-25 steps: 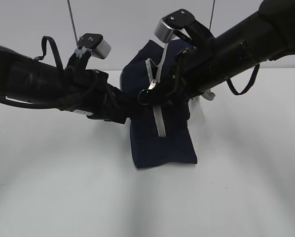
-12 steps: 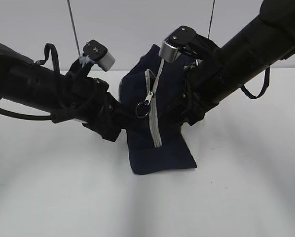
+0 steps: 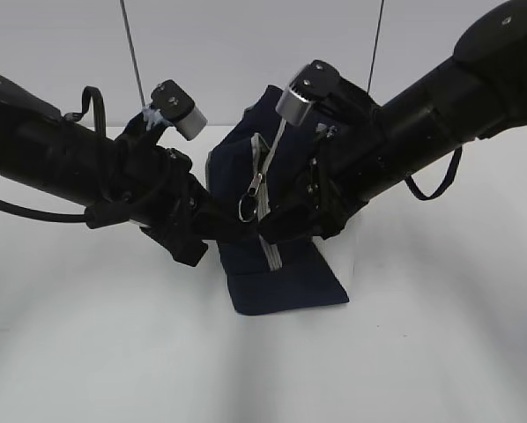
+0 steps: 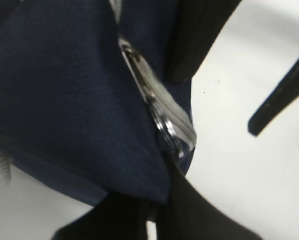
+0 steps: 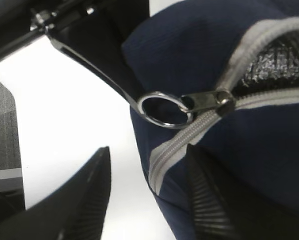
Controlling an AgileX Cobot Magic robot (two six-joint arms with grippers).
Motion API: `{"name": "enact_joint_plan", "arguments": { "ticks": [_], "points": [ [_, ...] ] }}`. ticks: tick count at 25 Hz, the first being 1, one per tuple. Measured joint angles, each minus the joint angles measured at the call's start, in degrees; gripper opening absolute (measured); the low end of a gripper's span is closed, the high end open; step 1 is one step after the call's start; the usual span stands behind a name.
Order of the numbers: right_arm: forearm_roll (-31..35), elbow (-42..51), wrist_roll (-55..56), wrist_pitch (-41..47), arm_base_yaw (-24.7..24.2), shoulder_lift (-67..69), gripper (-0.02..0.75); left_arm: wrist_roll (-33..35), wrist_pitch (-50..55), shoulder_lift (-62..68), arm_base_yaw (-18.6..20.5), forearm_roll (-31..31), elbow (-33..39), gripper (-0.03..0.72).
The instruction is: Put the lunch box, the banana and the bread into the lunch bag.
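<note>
I am at the opening step: the lunch bag (image 3: 277,264) stands in the middle of the table (image 3: 440,335), zipper (image 5: 189,135) partly undone. My left end effector (image 3: 212,231) is clenched on its fabric. My right end effector (image 5: 147,200) is released, ring pull (image 5: 165,110) free. Next I must take the ring again.

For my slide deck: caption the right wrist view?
Open right gripper beside the lunch bag, ring pull free.
</note>
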Motion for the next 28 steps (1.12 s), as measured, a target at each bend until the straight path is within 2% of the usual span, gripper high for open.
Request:
{"name": "enact_joint_plan", "arguments": {
  "ticks": [7, 16, 24, 28],
  "points": [
    [7.45, 0.67, -8.25, -0.27, 0.0, 2.24, 0.364, -0.06, 0.17, 0.0, 0.0, -1.58, 0.0, 0.001],
    [10.15, 0.67, -10.16, -3.3, 0.0, 3.76, 0.365, -0.11, 0.83, 0.0, 0.0, -5.67, 0.0, 0.001],
    [12.45, 0.8, -11.0, -5.1, 0.0, 3.76, 0.364, -0.11, 0.94, 0.0, 0.06, -6.01, 0.0, 0.001],
    [13.41, 0.94, -11.63, -5.08, 0.0, 3.89, 0.294, -0.11, 0.77, 0.0, 0.11, -6.06, 0.0, 0.001]
  ]
}}
